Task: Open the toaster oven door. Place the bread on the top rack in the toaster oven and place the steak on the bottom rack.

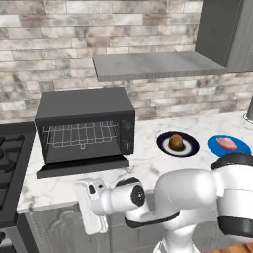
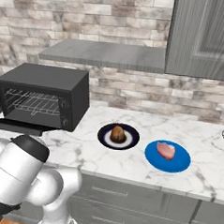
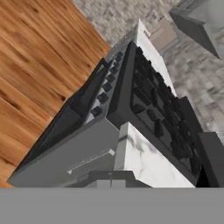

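Note:
The black toaster oven (image 1: pixel 84 106) (image 2: pixel 45 84) stands on the marble counter, and its door (image 1: pixel 81 166) (image 2: pixel 12 124) lies folded down flat. Inside are the top rack (image 1: pixel 79 128) and the bottom rack (image 1: pixel 81 142), both bare. To its right the round brown bread (image 1: pixel 176 143) (image 2: pixel 117 133) sits on a dark plate. Further right the pink steak (image 1: pixel 227 144) (image 2: pixel 166 150) lies on a blue plate. My gripper (image 1: pixel 90 207) hangs below the counter's front edge, just in front of the door, shut and holding nothing. Its fingertips are in view.
A gas stove (image 1: pixel 9 163) (image 3: pixel 153 100) with black grates adjoins the counter on the left. A grey hood (image 1: pixel 153 64) and a wall cabinet (image 1: pixel 222 29) hang above. Drawers (image 2: pixel 127 199) run under the counter (image 1: pixel 148 165). Wooden floor (image 3: pixel 35 65) lies below.

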Available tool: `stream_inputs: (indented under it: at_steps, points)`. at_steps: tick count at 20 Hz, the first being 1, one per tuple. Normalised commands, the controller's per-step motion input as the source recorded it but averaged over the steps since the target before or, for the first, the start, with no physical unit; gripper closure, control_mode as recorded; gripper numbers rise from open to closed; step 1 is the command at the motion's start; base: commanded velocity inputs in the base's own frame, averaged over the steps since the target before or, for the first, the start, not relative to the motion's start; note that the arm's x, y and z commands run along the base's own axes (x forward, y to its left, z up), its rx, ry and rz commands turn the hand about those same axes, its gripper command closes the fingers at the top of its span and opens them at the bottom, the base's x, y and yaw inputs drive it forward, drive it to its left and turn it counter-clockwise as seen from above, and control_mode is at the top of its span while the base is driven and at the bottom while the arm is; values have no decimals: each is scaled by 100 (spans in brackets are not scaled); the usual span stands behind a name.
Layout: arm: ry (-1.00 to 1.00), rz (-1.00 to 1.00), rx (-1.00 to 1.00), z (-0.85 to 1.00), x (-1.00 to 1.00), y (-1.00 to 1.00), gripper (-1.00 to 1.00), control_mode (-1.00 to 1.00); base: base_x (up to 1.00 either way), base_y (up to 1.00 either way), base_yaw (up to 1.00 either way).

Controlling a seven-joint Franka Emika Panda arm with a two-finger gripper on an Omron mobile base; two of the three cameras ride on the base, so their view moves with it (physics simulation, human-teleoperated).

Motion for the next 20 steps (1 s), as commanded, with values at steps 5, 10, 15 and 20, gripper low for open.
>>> stream_inputs:
  at_steps: [5,10,15,20]
  points:
    - [-28,-11,-5,100,-21,53,100,-100,0,0,0]
    - [-23,-21,1,100,-22,6,100,-100,0,0,0]
    - [-5,-20,17,100,-23,-47,100,-100,0,0,0]
    - [21,-24,25,100,-22,-71,100,-100,0,0,0]
